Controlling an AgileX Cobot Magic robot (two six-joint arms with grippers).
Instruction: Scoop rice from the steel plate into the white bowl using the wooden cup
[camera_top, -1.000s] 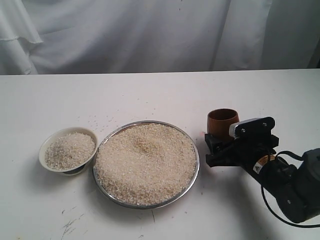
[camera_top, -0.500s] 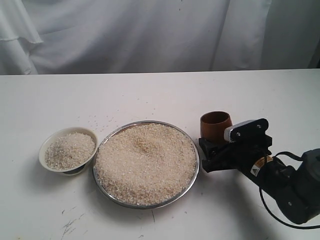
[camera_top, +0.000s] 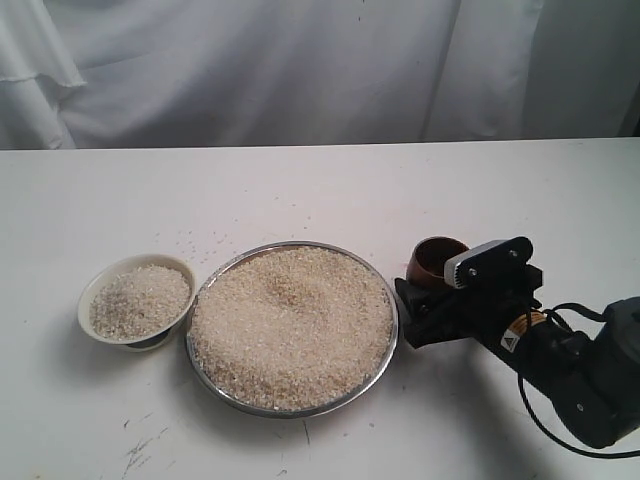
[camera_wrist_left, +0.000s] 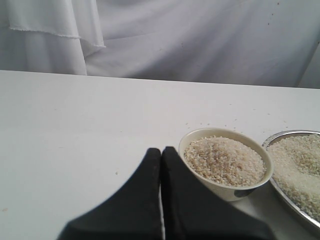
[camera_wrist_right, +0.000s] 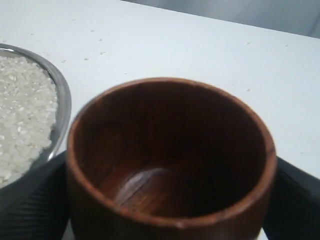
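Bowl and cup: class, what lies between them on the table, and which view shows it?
The steel plate, heaped with rice, lies between the bowl and the cup. The exterior view shows this.

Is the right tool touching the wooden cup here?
Touching. The right wrist view shows the right tool with a dark finger pressed against each side of the wooden cup; in the exterior view the cup sits tilted in that grip.

A white table (camera_top: 300, 190) fills the lower part of the exterior view, its matte top marked by a few dark scuffs (camera_top: 140, 445) near the front. Behind it hangs a white cloth (camera_top: 250, 70) in soft folds, evenly lit.
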